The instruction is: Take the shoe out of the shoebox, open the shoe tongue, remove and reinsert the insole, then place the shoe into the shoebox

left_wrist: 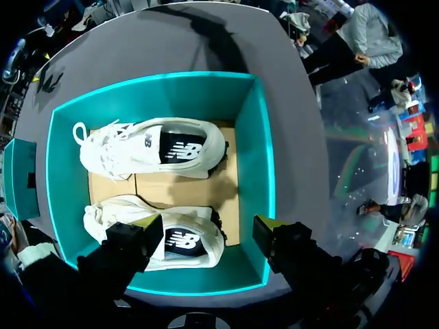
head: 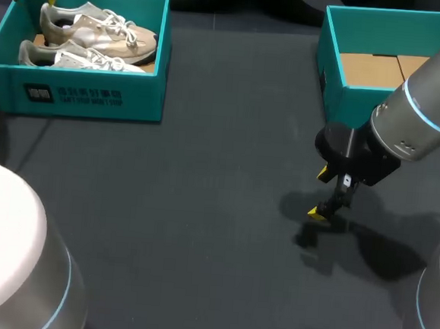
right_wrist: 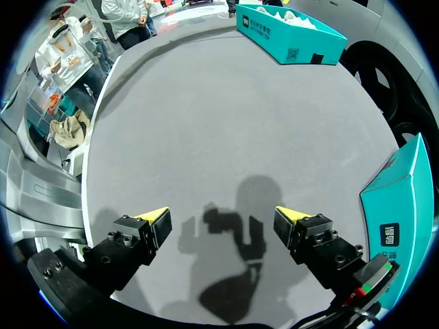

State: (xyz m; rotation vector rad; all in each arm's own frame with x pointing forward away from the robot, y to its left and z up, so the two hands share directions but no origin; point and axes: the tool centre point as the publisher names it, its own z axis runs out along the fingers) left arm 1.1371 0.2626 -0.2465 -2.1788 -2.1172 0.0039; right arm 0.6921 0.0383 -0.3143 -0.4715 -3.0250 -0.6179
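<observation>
Your left gripper (left_wrist: 208, 229) hangs released over the far-left corner shoebox (left_wrist: 171, 96), which holds two shoes (left_wrist: 147, 147). Your right gripper (right_wrist: 221, 218) is released, low beside the second box (head: 392, 14).

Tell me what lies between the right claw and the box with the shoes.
Only bare table and a shadow between the right claw and the shoebox, seen in the right wrist view.

An open teal shoebox (head: 88, 97) stands at the tabletop's far left. Inside, two off-white laced sneakers lie side by side on their soles, the rear shoe (head: 101, 27) and the front shoe (head: 76, 58), each showing a black insole (left_wrist: 180, 149). A second teal shoebox (head: 391, 22) stands at far right, its cardboard floor showing.
</observation>
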